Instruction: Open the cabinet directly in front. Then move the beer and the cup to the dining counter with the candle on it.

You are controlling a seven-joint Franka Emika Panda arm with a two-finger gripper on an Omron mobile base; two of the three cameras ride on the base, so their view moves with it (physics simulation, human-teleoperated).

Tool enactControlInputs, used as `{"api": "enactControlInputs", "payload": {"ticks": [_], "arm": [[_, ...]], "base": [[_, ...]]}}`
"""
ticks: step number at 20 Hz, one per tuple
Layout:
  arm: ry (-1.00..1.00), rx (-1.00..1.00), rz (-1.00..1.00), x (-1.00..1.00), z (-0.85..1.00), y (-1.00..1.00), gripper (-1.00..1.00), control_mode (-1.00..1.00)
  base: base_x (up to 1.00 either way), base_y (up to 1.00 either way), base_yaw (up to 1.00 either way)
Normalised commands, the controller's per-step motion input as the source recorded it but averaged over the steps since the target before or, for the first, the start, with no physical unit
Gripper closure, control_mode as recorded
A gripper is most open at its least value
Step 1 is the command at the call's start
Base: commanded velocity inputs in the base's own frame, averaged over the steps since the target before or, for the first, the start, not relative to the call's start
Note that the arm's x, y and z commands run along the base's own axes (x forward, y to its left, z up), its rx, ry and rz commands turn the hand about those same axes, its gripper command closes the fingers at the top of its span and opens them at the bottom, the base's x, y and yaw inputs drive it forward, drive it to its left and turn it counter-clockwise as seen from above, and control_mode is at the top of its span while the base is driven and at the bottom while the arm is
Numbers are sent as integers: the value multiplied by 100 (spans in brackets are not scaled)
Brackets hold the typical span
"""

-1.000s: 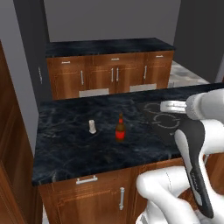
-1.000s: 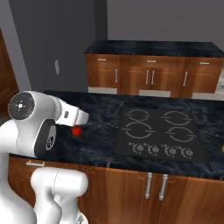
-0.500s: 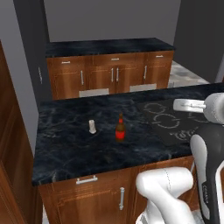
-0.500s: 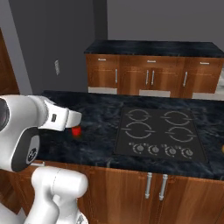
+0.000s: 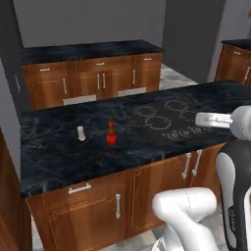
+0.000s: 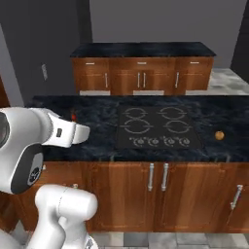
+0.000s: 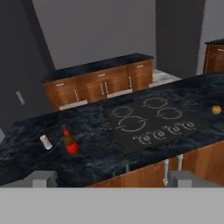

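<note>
Since the earlier frames the base has backed away from the counter and turned to the right, so the whole scene has shifted in both base views, with more of the cooktop (image 6: 158,127) showing and a small orange ball (image 6: 220,135) now in view near the right end of the dining counter (image 5: 59,152). On that black marble top the beer (image 5: 112,133) stands upright, with the candle (image 5: 81,133) just beside it on its left, apart from it. Both sit left of the cooktop. From the hand view the gripper (image 7: 112,179) hangs above the counter's near edge, its fingertips (image 7: 42,177) spread wide with nothing between them. Behind the island runs another black counter (image 6: 141,49) over brown cabinets.
</note>
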Motion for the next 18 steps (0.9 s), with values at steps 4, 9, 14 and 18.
{"api": "enactControlInputs", "payload": {"ticks": [4, 9, 14, 18], "arm": [[0, 0, 0, 0, 0, 0, -100, 100], [0, 0, 0, 0, 0, 0, -100, 100], [0, 0, 0, 0, 0, 0, -100, 100], [0, 0, 0, 0, 0, 0, -100, 100]], "base": [[-6, 0, -97], [0, 0, -100], [23, 0, -96], [100, -11, -52]]}}
